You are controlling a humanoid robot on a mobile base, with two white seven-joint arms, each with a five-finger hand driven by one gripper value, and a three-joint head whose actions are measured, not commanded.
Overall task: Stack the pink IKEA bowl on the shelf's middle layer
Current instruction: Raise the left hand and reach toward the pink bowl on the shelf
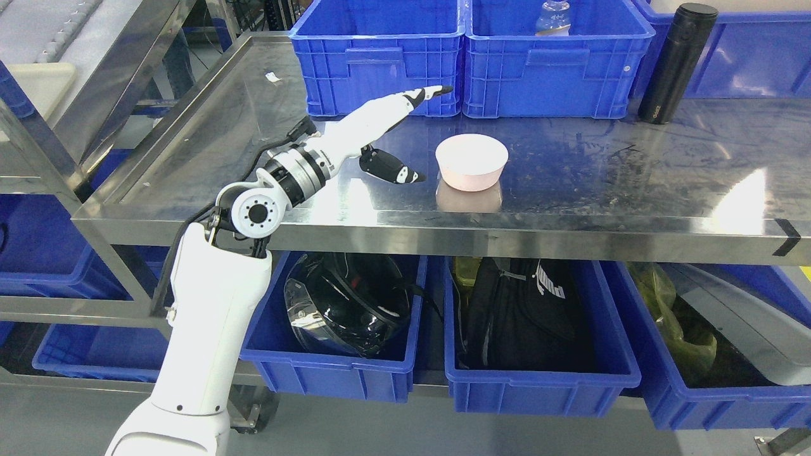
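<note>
One pink bowl (472, 162) sits upright on the steel shelf (633, 177), near its front edge. The left hand (396, 136) hovers at its nine o'clock, fingers spread, holding nothing. Two blue bins (377, 57) stand at twelve o'clock, one black flask (676, 62) at two. Bare room lies at three o'clock.

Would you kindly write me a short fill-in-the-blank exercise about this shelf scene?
1. The pink bowl sits on the steel shelf, to the ____ of the left hand in the picture.
2. The hand's fingers are spread and hold ____.
3. The black flask stands ____ at the far right.
4. The helmet lies in a ____ bin below the shelf.

Missing words: right; nothing; upright; blue
</note>
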